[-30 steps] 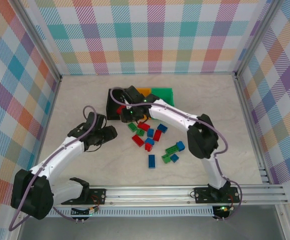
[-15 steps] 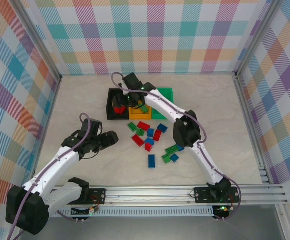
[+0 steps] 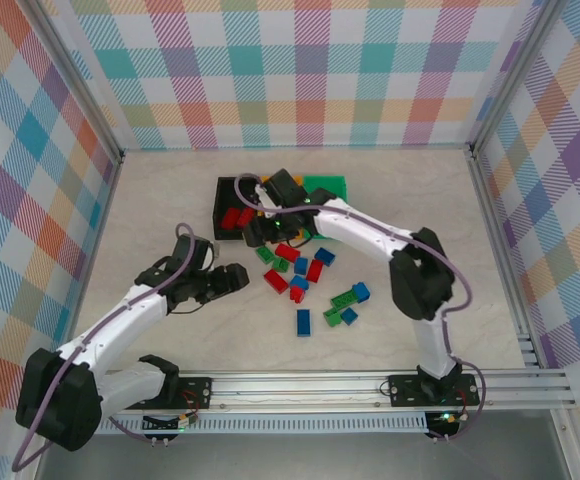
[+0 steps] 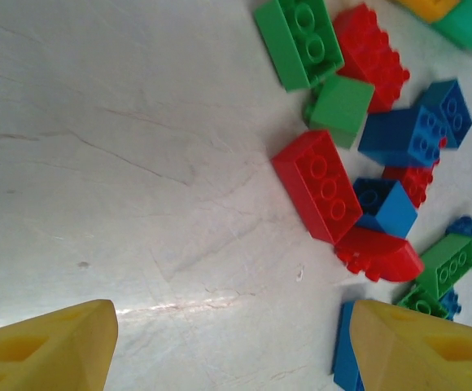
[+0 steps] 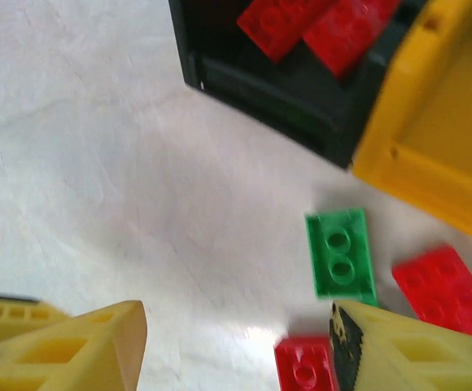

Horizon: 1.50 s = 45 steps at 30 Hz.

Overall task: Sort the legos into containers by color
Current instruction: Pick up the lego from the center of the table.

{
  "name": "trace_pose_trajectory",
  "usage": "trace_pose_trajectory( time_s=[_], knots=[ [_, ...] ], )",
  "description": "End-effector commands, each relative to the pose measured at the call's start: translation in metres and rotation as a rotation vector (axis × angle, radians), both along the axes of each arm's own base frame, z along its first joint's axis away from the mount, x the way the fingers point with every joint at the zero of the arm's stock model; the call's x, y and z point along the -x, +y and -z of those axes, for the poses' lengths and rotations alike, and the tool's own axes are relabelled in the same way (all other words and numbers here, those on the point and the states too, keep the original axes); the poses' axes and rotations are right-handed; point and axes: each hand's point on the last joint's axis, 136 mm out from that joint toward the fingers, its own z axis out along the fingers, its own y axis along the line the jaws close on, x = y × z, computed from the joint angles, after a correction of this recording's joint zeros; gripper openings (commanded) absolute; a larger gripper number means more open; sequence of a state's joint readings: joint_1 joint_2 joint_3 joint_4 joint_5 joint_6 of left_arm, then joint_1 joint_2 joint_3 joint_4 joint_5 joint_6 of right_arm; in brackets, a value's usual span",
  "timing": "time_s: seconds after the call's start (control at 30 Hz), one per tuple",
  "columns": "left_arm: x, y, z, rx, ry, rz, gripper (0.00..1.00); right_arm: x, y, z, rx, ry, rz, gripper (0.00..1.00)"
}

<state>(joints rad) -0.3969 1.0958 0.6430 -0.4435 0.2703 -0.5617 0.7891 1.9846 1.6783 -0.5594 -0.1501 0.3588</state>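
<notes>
Mid-sort, far from done.

Bins: joined row near the middle of the table's (image 3: 150, 200) far edge. Black bin (image 3: 228, 192) leftmost, orange bin (image 5: 395, 122) next, green bin (image 3: 327, 184) rightmost. At least two red legos (image 5: 350, 28) already inside the black one, suggesting red-to-black as the rule. Probably one colour each for the other two; cannot tell which.

Legos (image 3: 314, 270): loose pile mid-table, just on the near side of the bins. Red, green and blue mixed, several touching or leaning on each other. A few blue and green ones spread off its near-right side.

Right gripper (image 5: 236, 350): spread, pinching nothing. Well above the table just on the near side of the black and orange bins, facing the pile's far-left end. Green plate (image 5: 342, 252) and red brick (image 5: 443, 289) flat on the table ahead of the fingers. Another red one (image 5: 305, 366) low between them, on the table, not gripped. Likely lining up a next pick, that red one being closest.

Left gripper (image 4: 232, 350): also spread, empty. Low over bare table on the pile's left side, pointed at it. Long red brick (image 4: 317, 186) nearest, flat and angled, butted against blue legos (image 4: 386, 208). Would need jaws across its narrow sides. Probably kept to the left to stay out of the right arm's way.

Risk: crowded pile, easy to nudge neighbours or grab two.
</notes>
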Motion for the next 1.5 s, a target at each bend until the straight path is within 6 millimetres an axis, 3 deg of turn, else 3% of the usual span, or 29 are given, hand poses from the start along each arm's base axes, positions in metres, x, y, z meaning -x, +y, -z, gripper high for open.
trace_pose_trajectory(
  time_s=[0.0, 0.2, 0.33, 0.57, 1.2, 1.3, 1.47],
  knots=[
    [-0.001, -0.026, -0.003, 0.029, -0.021, 0.101, 0.75, 0.005, -0.026, 0.001, 0.012, -0.043, 0.073, 0.62],
    [0.001, -0.06, 0.007, -0.014, -0.008, 0.209, 0.74, 0.032, -0.076, 0.027, 0.103, -0.013, 0.163, 0.62],
    [-0.005, -0.062, 0.022, -0.119, 0.038, 0.2, 0.75, 0.046, -0.101, 0.039, 0.142, 0.005, 0.21, 0.62],
    [-0.017, -0.073, 0.047, -0.2, 0.198, 0.161, 0.73, 0.054, -0.131, 0.038, 0.192, -0.021, 0.257, 0.62],
    [-0.032, -0.079, 0.07, -0.508, 0.283, 0.143, 0.72, 0.063, -0.142, 0.044, 0.188, -0.032, 0.266, 0.62],
    [-0.032, -0.084, 0.077, -0.506, 0.294, 0.158, 0.64, 0.064, -0.144, 0.046, 0.189, -0.033, 0.267, 0.62],
    [-0.028, -0.078, 0.079, -0.528, 0.299, 0.167, 0.62, 0.066, -0.145, 0.048, 0.187, -0.029, 0.273, 0.62]
  ],
)
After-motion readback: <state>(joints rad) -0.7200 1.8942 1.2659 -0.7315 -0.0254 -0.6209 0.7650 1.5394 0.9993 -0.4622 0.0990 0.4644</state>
